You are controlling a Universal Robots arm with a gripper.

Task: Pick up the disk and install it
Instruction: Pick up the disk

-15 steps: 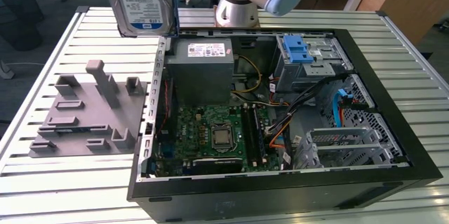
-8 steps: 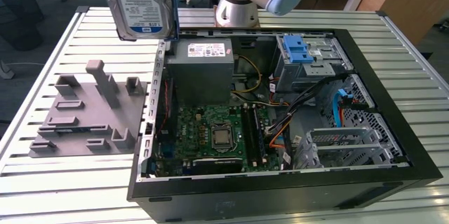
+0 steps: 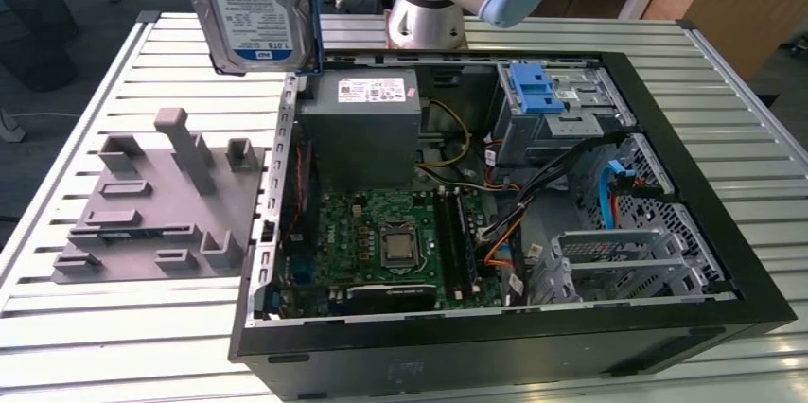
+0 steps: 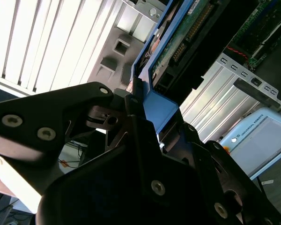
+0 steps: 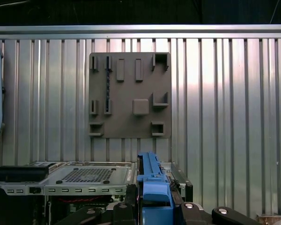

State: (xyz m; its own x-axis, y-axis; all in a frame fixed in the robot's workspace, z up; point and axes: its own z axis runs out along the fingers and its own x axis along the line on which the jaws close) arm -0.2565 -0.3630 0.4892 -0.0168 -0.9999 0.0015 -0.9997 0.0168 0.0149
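The disk (image 3: 259,6), a silver hard drive with a blue-and-white label and blue side rails, hangs upright in the air above the table's far side, over the far left corner of the open computer case (image 3: 707,185) in the exterior view. In the second wrist view my gripper (image 4: 152,112) is shut on the disk's (image 4: 178,42) blue rail, the circuit-board side facing the camera. The first wrist view has the blue rail of the disk (image 5: 152,183) standing up between the black fingers (image 5: 124,208) of my gripper (image 5: 153,208).
Inside the case are a grey power supply box (image 3: 360,129), a green motherboard (image 3: 392,233), a metal cage with a blue latch (image 3: 543,91) and a lower silver drive cage (image 3: 625,261). A grey fixture plate (image 3: 151,204) lies on the slatted table (image 3: 127,327) beside the case.
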